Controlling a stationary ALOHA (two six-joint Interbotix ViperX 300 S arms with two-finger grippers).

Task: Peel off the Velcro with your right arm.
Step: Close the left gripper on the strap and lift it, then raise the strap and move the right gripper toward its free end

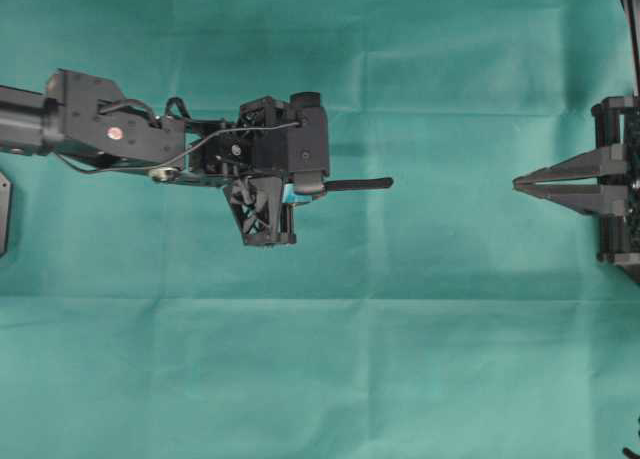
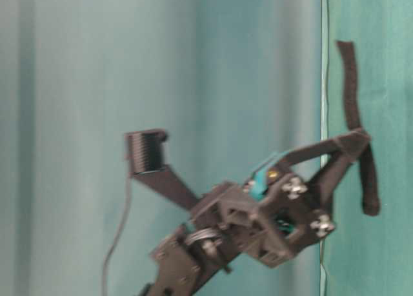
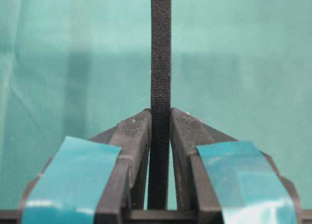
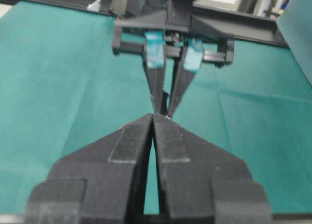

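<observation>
The Velcro is a thin black strip held out level above the green cloth, its free rounded end pointing at the right gripper. My left gripper, with teal tape on its fingers, is shut on the strip's middle. In the left wrist view the Velcro runs straight up from between the closed fingertips of the left gripper. My right gripper, plain black and pointed, is shut and empty, a clear gap away from the strip's free end. In its own view the right gripper faces the left gripper.
The green cloth covers the whole table. A black plate lies at the left edge. The right arm's base stands at the right edge. A green curtain hangs behind in the table-level view.
</observation>
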